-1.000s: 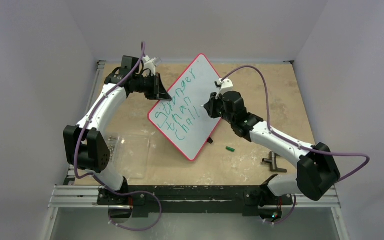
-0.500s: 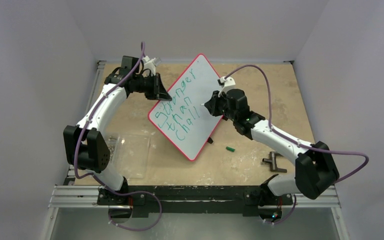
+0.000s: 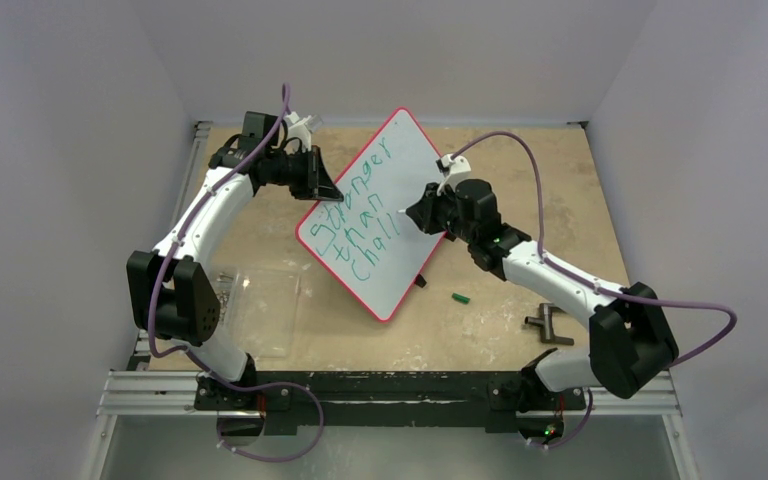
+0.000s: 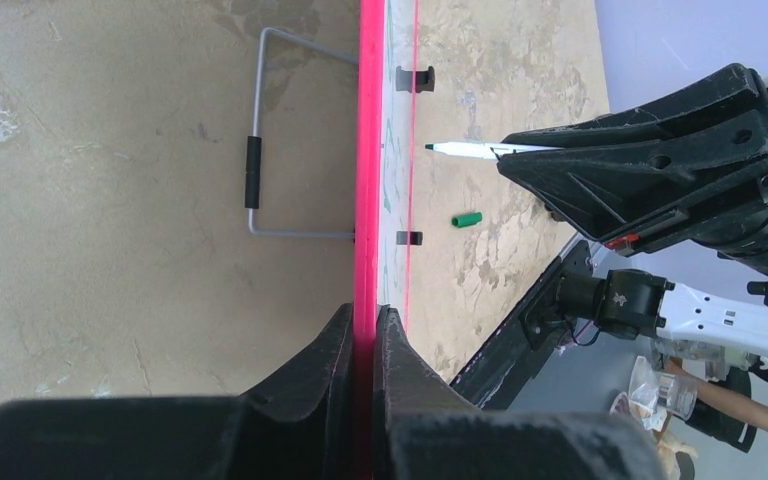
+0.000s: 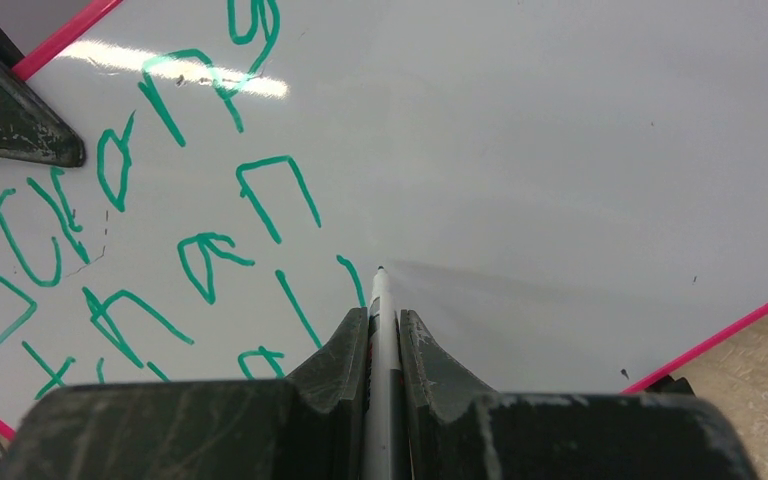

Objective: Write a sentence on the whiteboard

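Whiteboard [image 3: 415,170] rim sits pinched in our left gripper [image 4: 365,335]. Our right gripper [image 5: 383,318] clamps a marker [image 5: 379,288] beside the sentence [image 5: 200,262].

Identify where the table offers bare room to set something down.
Bare: the far right corner, right of the whiteboard; the strip between whiteboard and near rail. Crowded: around the green cap, metal bracket and clear sheet.

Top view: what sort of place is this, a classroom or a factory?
Likely a robot test lab: a scuffed table boxed in by plain walls, where the left gripper clamps a whiteboard and the right gripper holds a marker near it.
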Controlling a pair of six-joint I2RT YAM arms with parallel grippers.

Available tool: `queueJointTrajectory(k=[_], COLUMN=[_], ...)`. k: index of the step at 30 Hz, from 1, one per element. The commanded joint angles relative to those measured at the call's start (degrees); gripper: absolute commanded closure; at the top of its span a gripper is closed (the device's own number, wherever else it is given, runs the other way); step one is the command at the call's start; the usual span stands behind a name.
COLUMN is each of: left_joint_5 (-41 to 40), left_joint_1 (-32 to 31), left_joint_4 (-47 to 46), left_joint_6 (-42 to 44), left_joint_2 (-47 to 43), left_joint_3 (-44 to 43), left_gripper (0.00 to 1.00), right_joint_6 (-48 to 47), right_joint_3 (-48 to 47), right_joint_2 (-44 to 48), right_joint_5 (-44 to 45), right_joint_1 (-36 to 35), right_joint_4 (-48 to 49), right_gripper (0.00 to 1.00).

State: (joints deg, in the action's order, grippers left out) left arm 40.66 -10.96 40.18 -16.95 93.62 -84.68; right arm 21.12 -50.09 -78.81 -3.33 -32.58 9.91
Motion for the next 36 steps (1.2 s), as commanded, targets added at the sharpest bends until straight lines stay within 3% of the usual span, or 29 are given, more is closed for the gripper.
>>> queueJointTrajectory(k=[1, 15, 25, 36], left_joint_5=[-5.95, -6.21, -6.31, -6.39], left_joint_1=[0.63, 0.46, 0.42, 0.41], left_joint_4=[-1.38, -1.38, -1.28, -1.16], left_joint_6=[1.48, 1.65, 1.66, 1.82], left_joint_2=[-2.27, -2.39, -2.24, -2.29], left_joint_3=[-0.83, -0.74, -0.83, -0.92], left_gripper=[1.00, 1.00, 1.00, 1.00], right_joint_6=[0.67, 2.00, 2.90, 1.65], right_joint_3=[0.34, 0.33, -1.57, -4.23], right_joint_2=[-0.08, -2.80, -4.91, -6.34], right_joint_5=[-1.49, -3.47, 1.82, -2.40], right_joint_1=[0.33, 0.37, 0.61, 0.63], right_joint_4=[2.81, 4.64, 2.31, 3.62], right_gripper=[1.00, 1.00, 1.00, 1.00])
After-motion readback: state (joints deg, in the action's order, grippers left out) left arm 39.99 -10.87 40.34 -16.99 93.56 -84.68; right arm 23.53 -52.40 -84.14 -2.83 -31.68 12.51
